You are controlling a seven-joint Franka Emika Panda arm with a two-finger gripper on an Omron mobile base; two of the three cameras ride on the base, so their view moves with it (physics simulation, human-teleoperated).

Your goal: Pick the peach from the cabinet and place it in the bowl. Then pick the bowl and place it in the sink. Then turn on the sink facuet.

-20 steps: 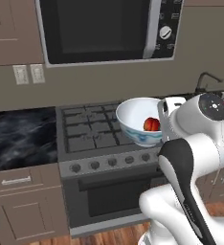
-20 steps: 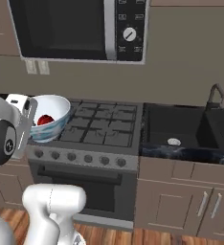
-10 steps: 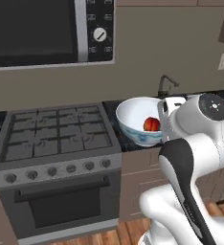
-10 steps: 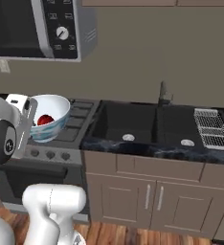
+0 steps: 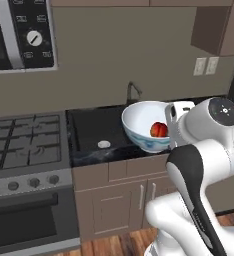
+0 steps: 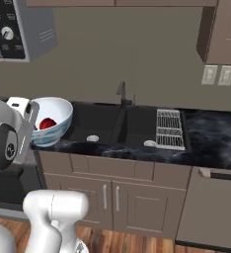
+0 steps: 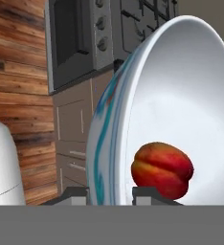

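while the tool (image 7: 111, 195) pinches the bowl (image 7: 181, 95) rim, peach (image 7: 162, 169) inside

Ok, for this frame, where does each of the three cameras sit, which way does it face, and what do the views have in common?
Left base view: behind the arm on its left, looking forward and down at the sink; white arm at lower right.
Right base view: behind on its right, facing the same sink; arm at lower left.
Hand view: on the hand, looking along the gripper, whose tips straddle the rim of the bowl.
All three views share the bowl and the peach inside it.
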